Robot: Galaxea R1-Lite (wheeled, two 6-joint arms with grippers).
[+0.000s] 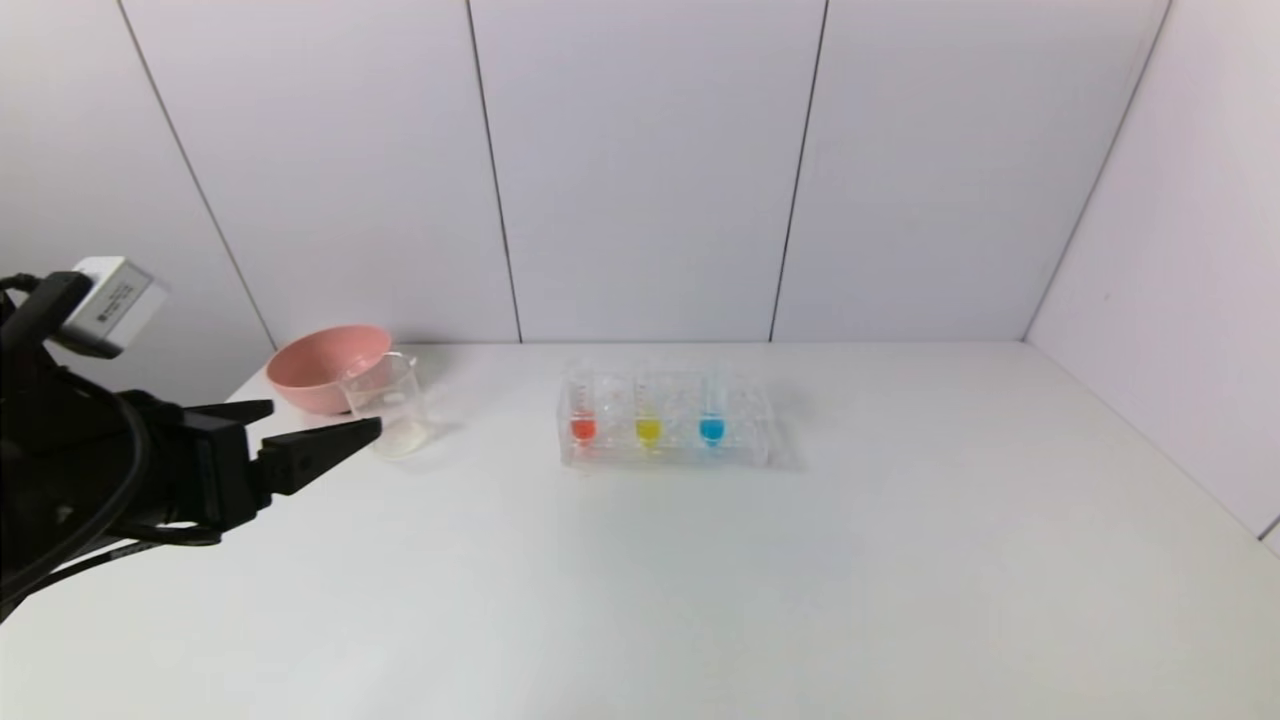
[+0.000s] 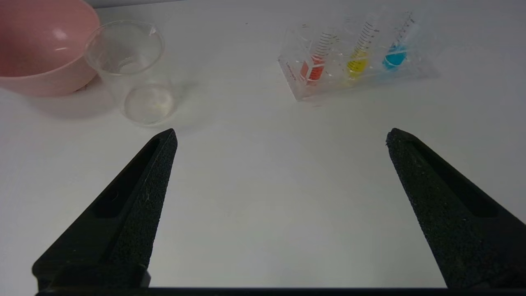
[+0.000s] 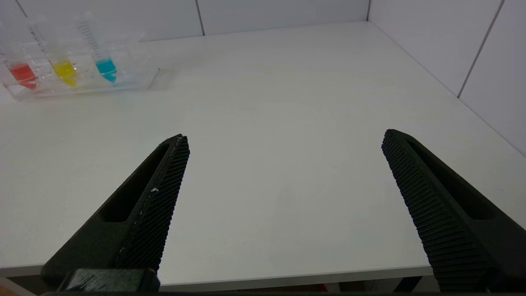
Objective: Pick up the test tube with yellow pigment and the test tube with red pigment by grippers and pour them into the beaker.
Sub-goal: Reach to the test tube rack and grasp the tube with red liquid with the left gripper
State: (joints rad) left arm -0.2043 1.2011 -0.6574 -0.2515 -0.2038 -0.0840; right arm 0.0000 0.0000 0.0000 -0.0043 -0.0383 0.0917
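The test tube with red pigment (image 1: 583, 428) and the test tube with yellow pigment (image 1: 648, 430) stand upright in a clear rack (image 1: 745, 445) at mid-table. The empty glass beaker (image 1: 388, 405) sits to the rack's left. My left gripper (image 1: 326, 418) hovers open just in front of the beaker, holding nothing. Its wrist view shows the beaker (image 2: 135, 70), the red tube (image 2: 316, 68) and the yellow tube (image 2: 358, 63) ahead of the left gripper (image 2: 281, 137). My right gripper (image 3: 285, 137) is open and empty over the table's near edge; the red tube (image 3: 22, 74) and yellow tube (image 3: 65, 72) lie far off.
A pink bowl (image 1: 320, 365) stands behind the beaker, touching or nearly touching it. A tube with blue liquid (image 1: 711, 430) sits in the rack, to the right of the yellow one. White walls close the table at the back and right.
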